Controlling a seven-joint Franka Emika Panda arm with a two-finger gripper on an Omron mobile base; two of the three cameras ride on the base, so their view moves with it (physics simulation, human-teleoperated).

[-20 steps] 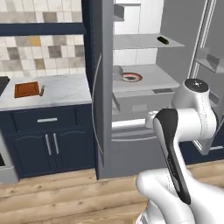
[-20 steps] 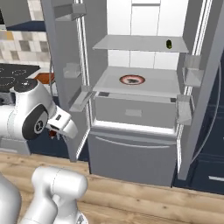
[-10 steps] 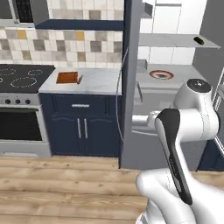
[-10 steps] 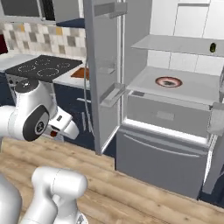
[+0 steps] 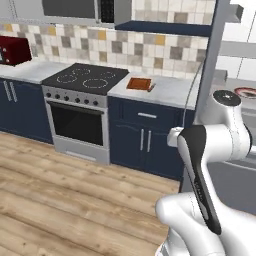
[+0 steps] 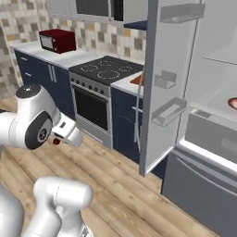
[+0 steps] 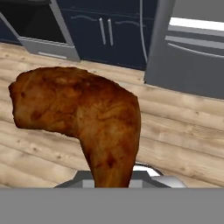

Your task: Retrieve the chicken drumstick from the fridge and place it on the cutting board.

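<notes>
The chicken drumstick [image 7: 83,113], reddish-brown and lumpy, looms close in the hand view with its narrow end down between the jaws. My gripper [image 6: 60,137] is shut on it and hangs low over the wooden floor, left of the open fridge [image 6: 163,92]; there the drumstick [image 6: 56,141] is a small red-brown bit at the hand's tip. The cutting board [image 5: 139,83] lies on the pale counter between the stove and the fridge [image 5: 206,80]. An orange corner of the cutting board [image 6: 137,80] peeks out behind the fridge door.
A black stovetop [image 5: 85,78] with an oven below stands left of the board, and a red toaster [image 5: 13,50] sits at the far left. Dark blue cabinets [image 5: 145,142] run under the counter. A red-rimmed plate [image 6: 233,102] rests on a fridge shelf. The open fridge door [image 6: 157,115] juts toward me.
The whole picture has swung left as the base turned: the fridge slid to the right edge, and the stove and toaster came into view. The gripper stays shut on the drumstick.
</notes>
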